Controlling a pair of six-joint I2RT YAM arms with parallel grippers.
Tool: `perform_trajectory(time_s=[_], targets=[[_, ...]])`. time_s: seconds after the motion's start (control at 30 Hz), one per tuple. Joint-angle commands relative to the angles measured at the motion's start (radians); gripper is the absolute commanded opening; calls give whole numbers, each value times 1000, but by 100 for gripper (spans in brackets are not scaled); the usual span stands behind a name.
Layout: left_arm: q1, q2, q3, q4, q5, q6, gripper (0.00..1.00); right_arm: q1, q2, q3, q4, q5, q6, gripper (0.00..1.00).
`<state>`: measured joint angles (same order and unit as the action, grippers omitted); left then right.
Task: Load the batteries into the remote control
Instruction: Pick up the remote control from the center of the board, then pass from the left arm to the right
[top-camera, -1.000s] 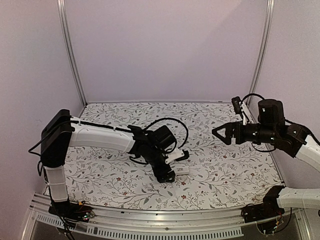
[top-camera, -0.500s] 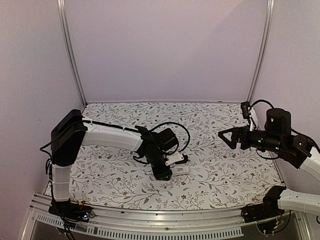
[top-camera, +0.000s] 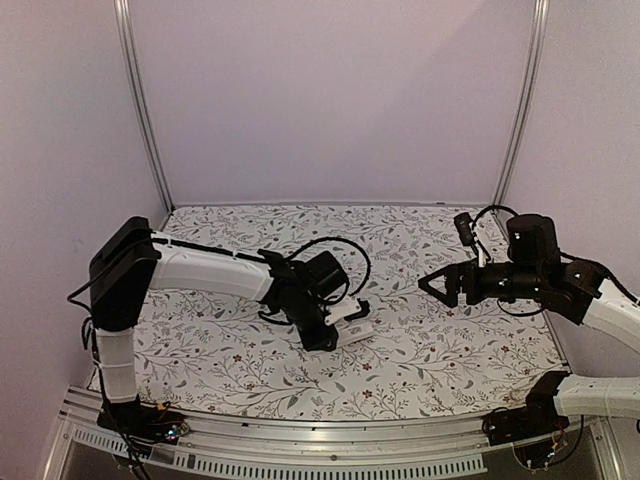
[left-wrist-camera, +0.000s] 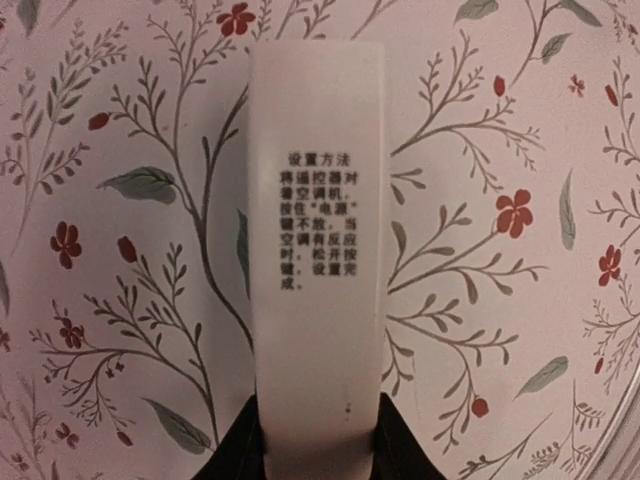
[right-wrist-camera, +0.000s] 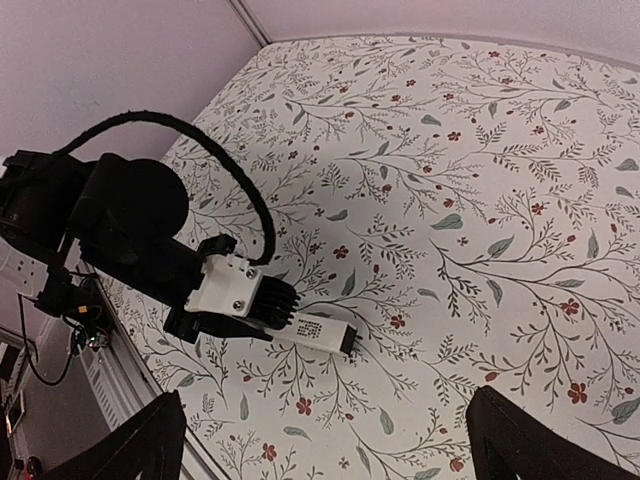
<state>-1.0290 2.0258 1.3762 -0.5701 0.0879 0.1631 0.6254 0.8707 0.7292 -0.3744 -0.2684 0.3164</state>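
The remote control (left-wrist-camera: 318, 250) is a slim white bar lying on the flowered table, its back with printed black text facing up. My left gripper (left-wrist-camera: 318, 440) has both dark fingers pressed against the sides of its near end, shut on it. From the right wrist view the remote control (right-wrist-camera: 320, 332) sticks out of the left gripper (right-wrist-camera: 262, 312) and ends in a dark tip. In the top view it (top-camera: 357, 331) lies mid-table under the left gripper (top-camera: 335, 328). My right gripper (top-camera: 438, 284) hovers open and empty to the right. The batteries are out of view.
A floral cloth (top-camera: 440, 350) covers the table, walled in by lilac panels with metal posts (top-camera: 140, 110). A metal rail (top-camera: 300, 445) runs along the near edge. The left arm's black cable (right-wrist-camera: 240, 180) loops over the cloth.
The left jaws have closed in on the remote's sides, and that gripper has shifted slightly left. The right gripper drew back to the right, then came forward and a little lower, still open.
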Motion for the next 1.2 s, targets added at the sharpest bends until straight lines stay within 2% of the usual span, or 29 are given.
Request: perform_trajectory(time_s=[0.0,0.1,0.2,0.47,0.8,1.03,1.17], targets=[[66,-198,-93,151,167,-80,20,-3,27,41,12,-86,-49,99],[87,-336,-177,284,273,-130,20,-4,22,53,62,-152,-69,97],[95,-429,-215,380,319,-172,20,-3,46,88,96,-252,-83,88],[96,-567,-313,648,435,-308,20,49,150,182,252,-416,-18,83],[86,-604,-382,810,479,-391,21,143,279,281,329,-431,-1,63],[75,-599,-408,879,492,-421,21,166,343,309,364,-435,21,57],[73,-601,-414,900,500,-427,21,179,367,317,415,-454,30,46]])
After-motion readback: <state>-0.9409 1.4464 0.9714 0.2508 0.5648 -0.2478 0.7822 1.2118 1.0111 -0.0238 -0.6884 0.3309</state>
